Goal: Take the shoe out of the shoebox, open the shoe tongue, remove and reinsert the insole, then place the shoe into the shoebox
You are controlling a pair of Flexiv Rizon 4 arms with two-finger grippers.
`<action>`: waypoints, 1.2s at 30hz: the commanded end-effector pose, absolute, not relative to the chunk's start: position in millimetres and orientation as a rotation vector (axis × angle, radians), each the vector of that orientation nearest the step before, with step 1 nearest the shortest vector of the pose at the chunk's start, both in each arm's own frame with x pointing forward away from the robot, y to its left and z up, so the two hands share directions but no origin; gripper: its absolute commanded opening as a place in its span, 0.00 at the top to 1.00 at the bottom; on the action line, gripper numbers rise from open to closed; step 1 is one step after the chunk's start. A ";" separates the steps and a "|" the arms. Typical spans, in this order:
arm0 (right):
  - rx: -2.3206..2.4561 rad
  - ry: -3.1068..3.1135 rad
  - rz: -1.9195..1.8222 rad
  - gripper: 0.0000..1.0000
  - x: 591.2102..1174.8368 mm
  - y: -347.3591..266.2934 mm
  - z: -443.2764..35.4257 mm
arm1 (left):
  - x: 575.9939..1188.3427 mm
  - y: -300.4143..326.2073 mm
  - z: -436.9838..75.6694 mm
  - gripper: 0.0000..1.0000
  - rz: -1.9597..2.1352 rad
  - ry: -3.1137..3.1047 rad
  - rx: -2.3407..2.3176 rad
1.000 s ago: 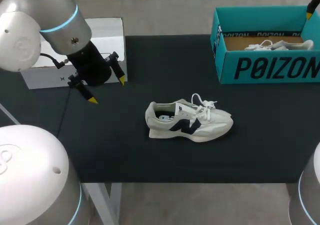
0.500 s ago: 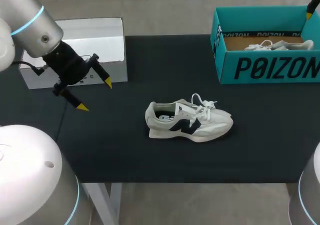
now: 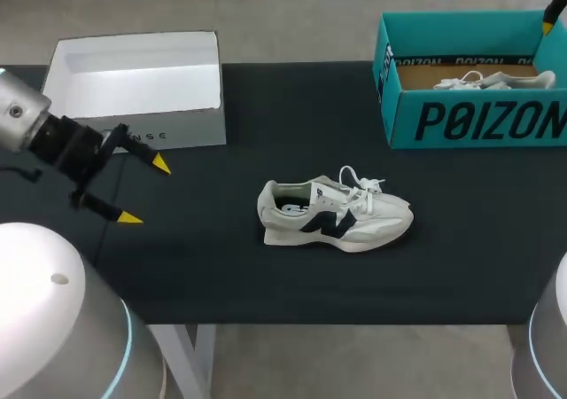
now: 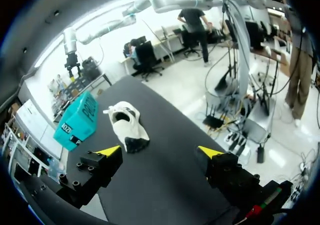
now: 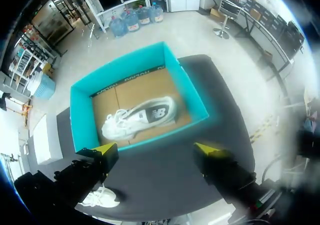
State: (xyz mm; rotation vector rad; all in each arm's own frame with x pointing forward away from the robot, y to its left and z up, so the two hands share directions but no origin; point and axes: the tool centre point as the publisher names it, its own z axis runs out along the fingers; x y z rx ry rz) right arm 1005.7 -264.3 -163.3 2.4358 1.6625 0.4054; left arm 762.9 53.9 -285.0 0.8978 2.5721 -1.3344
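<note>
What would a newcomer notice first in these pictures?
A white sneaker with a dark side logo lies alone mid-table on the black tabletop. At the far right stands a teal cardboard shoebox holding a second white shoe. The left hand hovers open near the table's left edge.

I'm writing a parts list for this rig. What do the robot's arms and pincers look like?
The left arm is rounded silver-grey metal with a light-blue ring at a joint and a thin black cable by its black wrist. The left pincer and right pincer each have two black, blocky fingers with bolt holes, ending in bright yellow wedge tips.
</note>
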 end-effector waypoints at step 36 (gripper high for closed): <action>2.435 1.660 0.406 0.00 1004.8 -264.1 -163.2 | 820.3 -48.2 -397.7 0.00 -2.060 2.483 0.421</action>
